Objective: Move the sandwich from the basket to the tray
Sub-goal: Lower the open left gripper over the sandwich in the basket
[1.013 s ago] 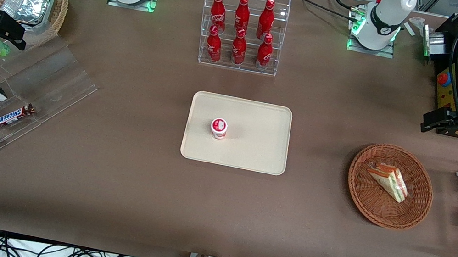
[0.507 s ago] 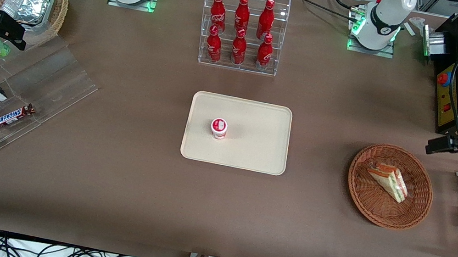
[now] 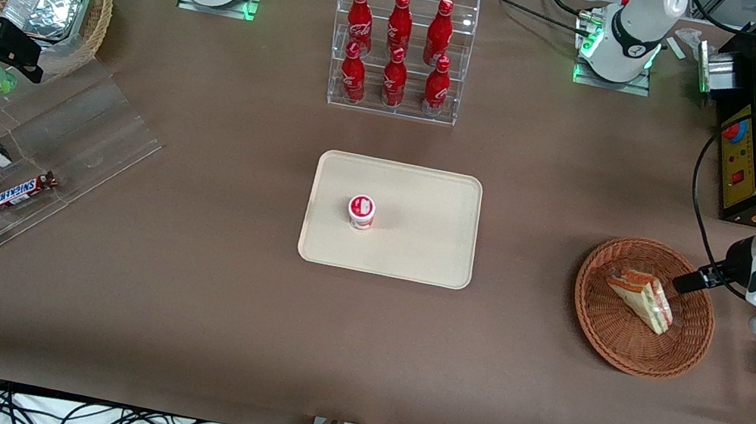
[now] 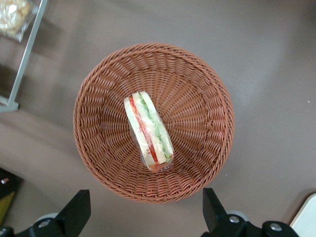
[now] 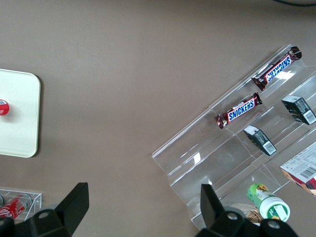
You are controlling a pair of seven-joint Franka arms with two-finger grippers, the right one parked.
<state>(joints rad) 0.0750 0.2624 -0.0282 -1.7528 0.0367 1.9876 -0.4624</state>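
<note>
One wrapped sandwich (image 3: pixel 641 299) lies untouched in the round wicker basket (image 3: pixel 686 344), as it did half a second ago, while the left arm has swung nearer the front camera and now hangs above the basket's rim at the working arm's end of the table. Its gripper (image 4: pixel 145 217) hovers over the sandwich with fingers (image 4: pixel 74 212) spread wide, holding nothing. On the cream tray (image 3: pixel 418 249), well apart, stands a small red-and-white cup (image 3: pixel 361 211).

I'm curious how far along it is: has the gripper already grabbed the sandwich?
No: the sandwich lies untouched in the basket, and the gripper hovers above it with its fingers spread wide apart.
</note>
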